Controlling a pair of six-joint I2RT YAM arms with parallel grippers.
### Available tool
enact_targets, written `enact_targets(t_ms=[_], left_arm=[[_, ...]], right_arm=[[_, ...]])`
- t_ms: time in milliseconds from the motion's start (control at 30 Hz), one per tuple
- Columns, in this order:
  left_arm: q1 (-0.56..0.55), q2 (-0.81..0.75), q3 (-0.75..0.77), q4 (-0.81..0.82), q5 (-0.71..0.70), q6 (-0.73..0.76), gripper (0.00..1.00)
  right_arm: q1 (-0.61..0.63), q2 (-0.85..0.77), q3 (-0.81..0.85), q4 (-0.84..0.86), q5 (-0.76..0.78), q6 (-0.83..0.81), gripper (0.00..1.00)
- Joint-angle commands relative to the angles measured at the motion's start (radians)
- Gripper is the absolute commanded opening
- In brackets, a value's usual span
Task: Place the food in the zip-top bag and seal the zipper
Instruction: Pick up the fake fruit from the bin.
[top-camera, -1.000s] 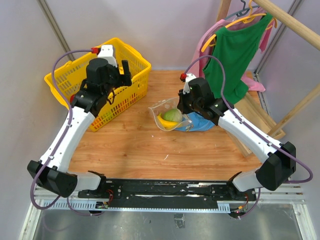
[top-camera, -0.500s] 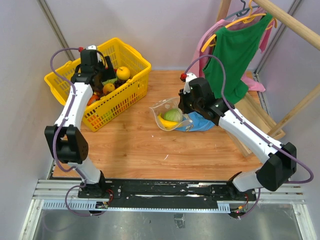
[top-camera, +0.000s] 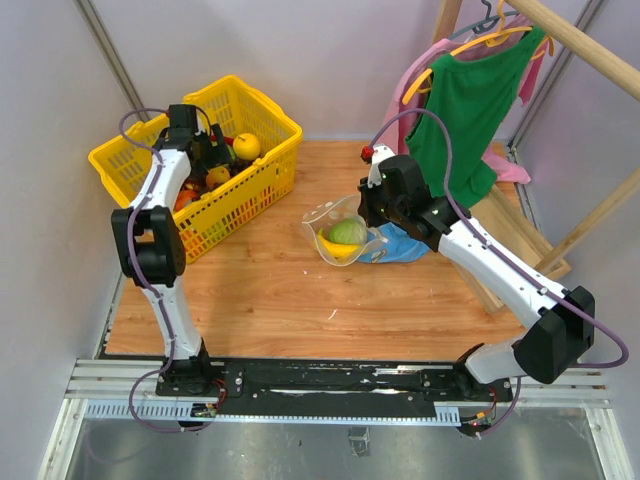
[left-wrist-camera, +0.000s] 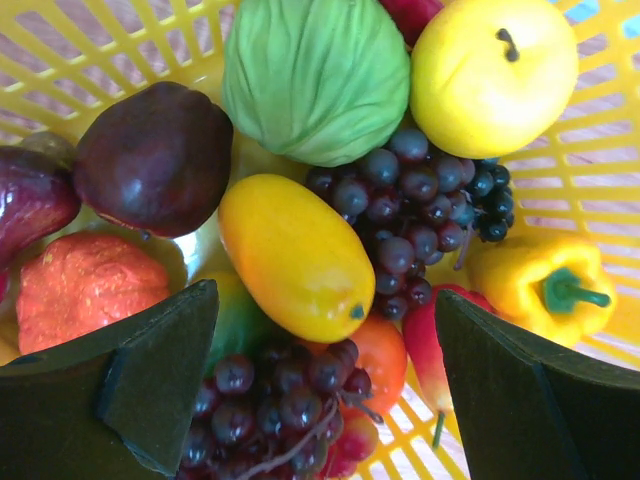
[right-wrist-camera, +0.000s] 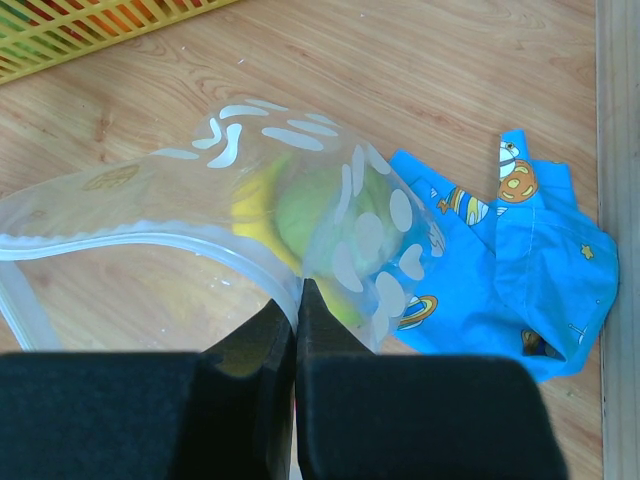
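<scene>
The see-through zip-top bag (top-camera: 340, 238) lies mid-table with a green cabbage (right-wrist-camera: 320, 215) and a yellow banana (right-wrist-camera: 252, 205) inside. My right gripper (right-wrist-camera: 298, 290) is shut on the bag's mouth edge, right at the pale zipper (right-wrist-camera: 150, 240), and holds the mouth up. My left gripper (left-wrist-camera: 325, 330) is open and hangs low inside the yellow basket (top-camera: 270, 125), over a pile of food. Between its fingers are a yellow oval fruit (left-wrist-camera: 295, 255) and dark grapes (left-wrist-camera: 275, 400). A second green cabbage (left-wrist-camera: 315, 75) and a dark purple fruit (left-wrist-camera: 155, 155) lie just beyond.
A yellow apple (left-wrist-camera: 495, 60), a yellow pepper (left-wrist-camera: 540, 280) and an orange bumpy fruit (left-wrist-camera: 85, 285) also fill the basket. A blue cloth (right-wrist-camera: 510, 260) lies under the bag's right end. Green and pink clothes (top-camera: 470, 100) hang on a wooden rack at the back right.
My left arm has folded back and its open gripper has gone down into the basket onto the food. The right gripper and the bag have stayed put.
</scene>
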Motion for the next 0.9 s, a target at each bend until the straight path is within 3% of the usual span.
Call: enact_targets(t_ms=[0, 300, 467, 767, 867], left_arm=[[0.012, 0.085, 0.091, -0.039, 0.021, 0.014, 0.92], [0.012, 0.233, 0.175, -0.087, 0.067, 0.021, 0.83], [0.012, 0.244, 0.168, -0.096, 0.088, 0.021, 0.73], [0.012, 0.166, 0.177, -0.106, 0.059, 0.045, 0.39], [0.012, 0.128, 0.177, -0.108, 0.047, 0.052, 0.32]], right_arm=[[-0.028, -0.015, 0.000, 0.007, 0.026, -0.018, 0.01], [-0.038, -0.009, -0.001, 0.008, 0.027, -0.022, 0.00], [-0.043, -0.006, -0.002, 0.009, 0.029, -0.021, 0.01], [-0.044, -0.007, -0.001, 0.009, 0.021, -0.019, 0.01], [-0.045, -0.007, 0.000, 0.010, 0.019, -0.017, 0.01]])
